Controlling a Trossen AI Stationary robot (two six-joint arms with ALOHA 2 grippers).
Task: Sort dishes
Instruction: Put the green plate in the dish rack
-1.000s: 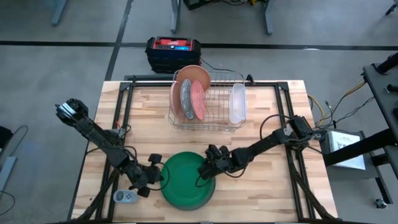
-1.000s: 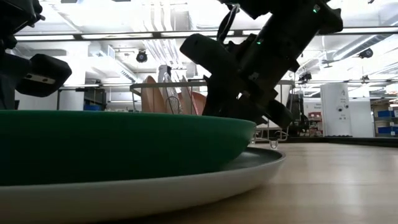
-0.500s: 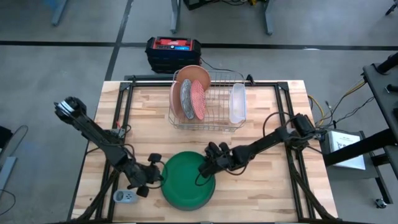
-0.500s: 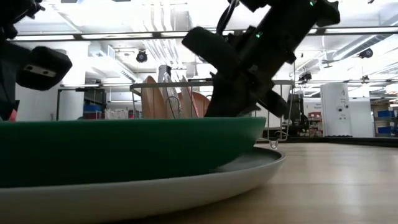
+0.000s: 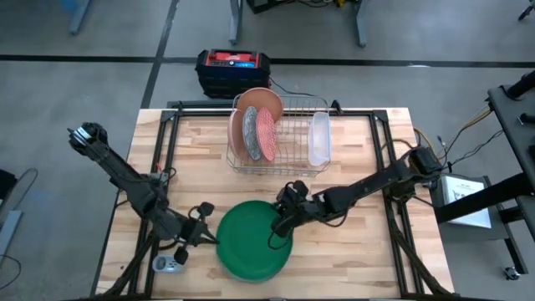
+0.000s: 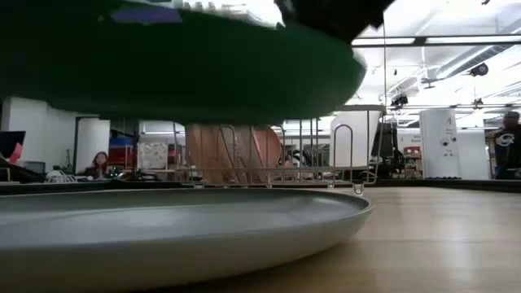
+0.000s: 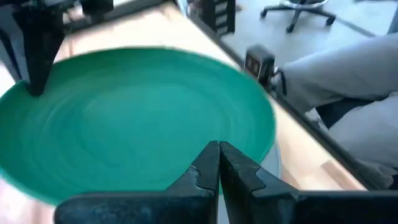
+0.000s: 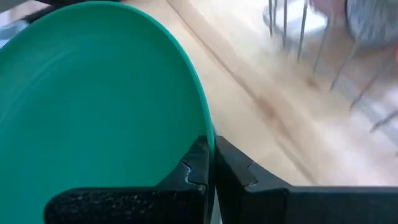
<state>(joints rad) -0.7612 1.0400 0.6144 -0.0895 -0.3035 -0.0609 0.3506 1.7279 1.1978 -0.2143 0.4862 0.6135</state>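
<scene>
You are in the lift step: the round dark green plate (image 5: 253,242) hangs above the near-centre of the pale wooden table (image 5: 368,159), clear of the larger pale grey plate (image 6: 187,228) beneath it.

The right gripper (image 5: 279,222) is clenched on the green plate's rim, seen closely in the right wrist view (image 8: 210,163).

The left gripper (image 5: 201,237) sits just beside the plate's opposite edge; its fingers (image 7: 205,168) are pressed together at the rim, but they do not pinch it.

Next move, as a judgement: carry the green plate toward the silver wire rack (image 5: 280,134) and tip it upright into a free slot beside the terracotta-pink plate (image 5: 261,104) and red-and-white patterned plate (image 5: 266,134).

The low view shows the air gap and the grey plate; from overhead the green plate hides it.
</scene>
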